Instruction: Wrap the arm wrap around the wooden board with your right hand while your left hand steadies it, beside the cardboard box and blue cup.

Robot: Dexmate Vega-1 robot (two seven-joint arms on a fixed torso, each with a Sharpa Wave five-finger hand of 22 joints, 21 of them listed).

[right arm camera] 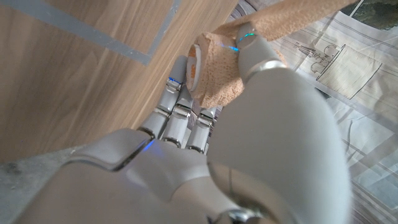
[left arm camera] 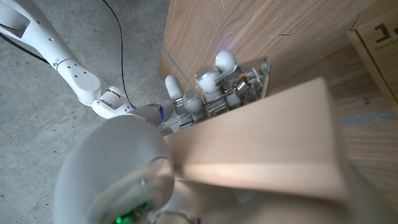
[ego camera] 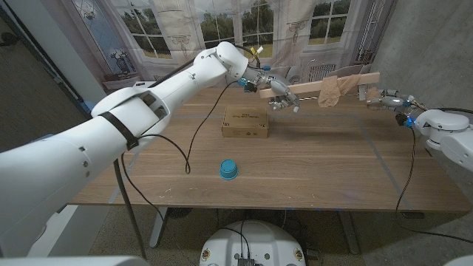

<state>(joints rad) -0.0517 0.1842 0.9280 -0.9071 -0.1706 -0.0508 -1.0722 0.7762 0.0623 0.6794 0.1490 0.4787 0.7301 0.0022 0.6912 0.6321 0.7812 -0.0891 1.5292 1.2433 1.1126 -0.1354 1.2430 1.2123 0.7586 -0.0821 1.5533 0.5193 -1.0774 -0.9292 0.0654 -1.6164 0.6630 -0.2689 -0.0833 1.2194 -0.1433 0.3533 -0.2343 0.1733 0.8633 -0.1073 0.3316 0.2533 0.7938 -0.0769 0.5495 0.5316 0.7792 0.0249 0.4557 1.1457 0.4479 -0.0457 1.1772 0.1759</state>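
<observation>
Fingers [ego camera: 284, 100] of the left hand [ego camera: 277, 92] clench one end of the wooden board [ego camera: 310, 87], held in the air above the bench [ego camera: 318, 159], beyond the cardboard box [ego camera: 245, 122]. Right hand [ego camera: 384, 98] fingers [right arm camera: 177, 112] grasp the roll end of the tan arm wrap [ego camera: 329, 91] near the board's other end; part of the wrap hangs around the board's middle. Blue cup [ego camera: 228, 170] sits on the bench nearer the robot than the box.
</observation>
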